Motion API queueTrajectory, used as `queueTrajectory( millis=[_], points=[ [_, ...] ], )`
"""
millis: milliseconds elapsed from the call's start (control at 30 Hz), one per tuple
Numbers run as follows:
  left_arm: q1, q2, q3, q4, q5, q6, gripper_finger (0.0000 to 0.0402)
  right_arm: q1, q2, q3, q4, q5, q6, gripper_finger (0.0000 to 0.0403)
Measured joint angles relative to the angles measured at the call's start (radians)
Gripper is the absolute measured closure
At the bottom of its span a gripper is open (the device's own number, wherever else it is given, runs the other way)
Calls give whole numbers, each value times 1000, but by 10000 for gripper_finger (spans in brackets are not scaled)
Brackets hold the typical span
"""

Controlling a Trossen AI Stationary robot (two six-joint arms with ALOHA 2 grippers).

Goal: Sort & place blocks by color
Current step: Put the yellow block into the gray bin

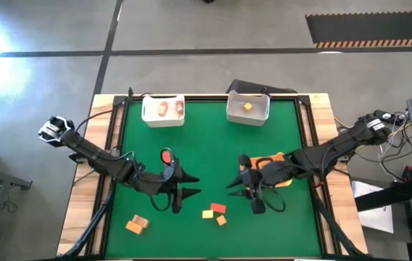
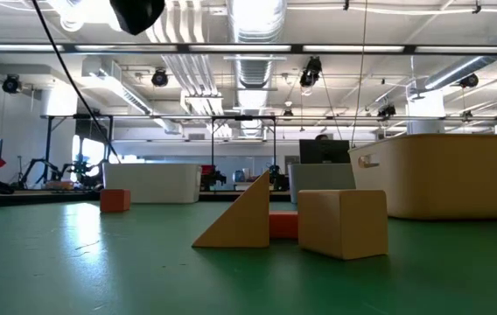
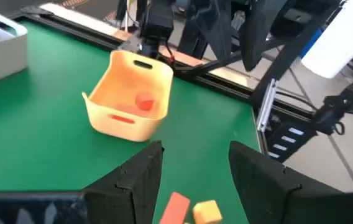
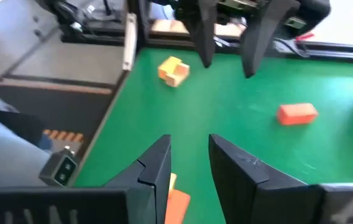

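Across the green felt-like table (image 1: pixel 213 156), rimmed by pale wooden boards, both dark arms reach toward the middle from opposite sides. From the left edge, the left gripper (image 1: pixel 180 191) hangs well above the mat, its two pointed black jaws standing apart with nothing between them; its wrist view shows the same gap (image 3: pixel 192 171) over a red bar (image 3: pixel 176 207) and a yellow cube (image 3: pixel 206 211). Opposite it, the right gripper (image 1: pixel 251 196) hovers high over the mat with its jaws set narrow and empty, a slim gap showing between them (image 4: pixel 189 165). Most of the blocks lie loose toward the near edge: a small cluster of red and yellow pieces (image 1: pixel 215 212) between the two grippers, and a tan and yellow pair (image 1: pixel 137 224) nearer the left corner. One red bar (image 4: pixel 297 113) lies alone on the mat beside the left arm. At the far edge stand two white bins with rounded corners: the left bin (image 1: pixel 163 111) holds brownish pieces, the right bin (image 1: pixel 248 108) a single yellow block. An orange plastic tray (image 3: pixel 130 96) with smooth walls and handle slots sits by the right arm, with a red piece inside.
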Motion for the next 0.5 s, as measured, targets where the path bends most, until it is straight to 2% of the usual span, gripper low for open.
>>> queueTrajectory(
  millis=[133,233,367,500],
  points=[
    [-24,17,0,-68,-1,-69,231,14,4,-124,172,-1,37,314],
    [-26,17,0,-236,-3,-128,231,13,11,-200,251,13,68,321],
    [-9,14,0,-492,-26,-170,231,13,16,-278,297,112,89,331],
    [26,14,0,-645,-29,-90,231,11,16,-330,304,257,92,339]
  ],
)
